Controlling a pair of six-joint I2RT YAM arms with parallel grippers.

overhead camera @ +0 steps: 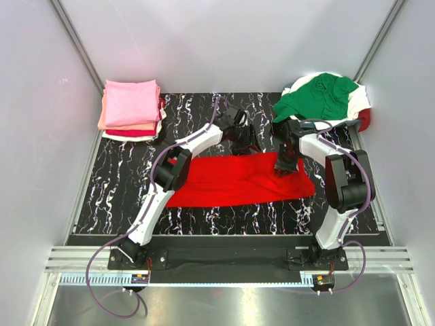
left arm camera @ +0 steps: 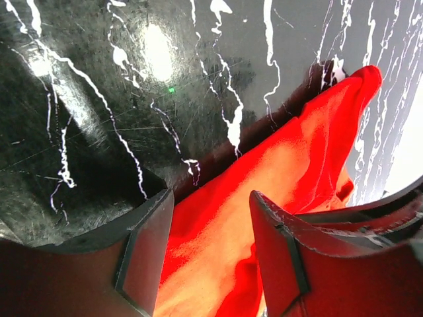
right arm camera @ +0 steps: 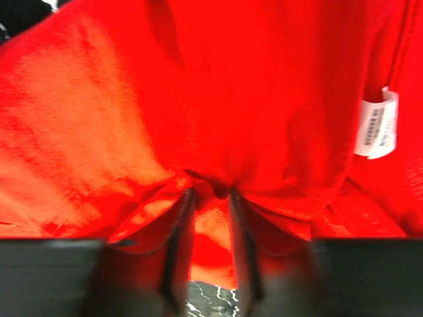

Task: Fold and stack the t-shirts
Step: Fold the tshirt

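Your bright red t-shirt (overhead camera: 231, 182) lies across the middle of the black marbled table (overhead camera: 204, 219), drawn out into a long band running left to right. Near its right end your right gripper (overhead camera: 286, 166) is down on the cloth; in the right wrist view its fingers (right arm camera: 177, 224) stand close together with a ridge of red fabric pinched between them, and a white label (right arm camera: 377, 123) shows on the shirt just to the right. Your left gripper (overhead camera: 249, 134) sits at the shirt's far edge, about mid-length; its jaws stand well apart, with red cloth showing in the gap and nothing gripped. You cannot tell whether its fingers (left arm camera: 149, 254) touch the fabric. The left arm (overhead camera: 175, 171) crosses over the shirt's left end and hides part of it from above.

In the far left corner you have a folded stack (overhead camera: 129, 125) with a pink t-shirt (overhead camera: 130, 100) on top. In the far right corner a green t-shirt (overhead camera: 318, 96) lies crumpled over a white one (overhead camera: 360, 102), just behind the right arm
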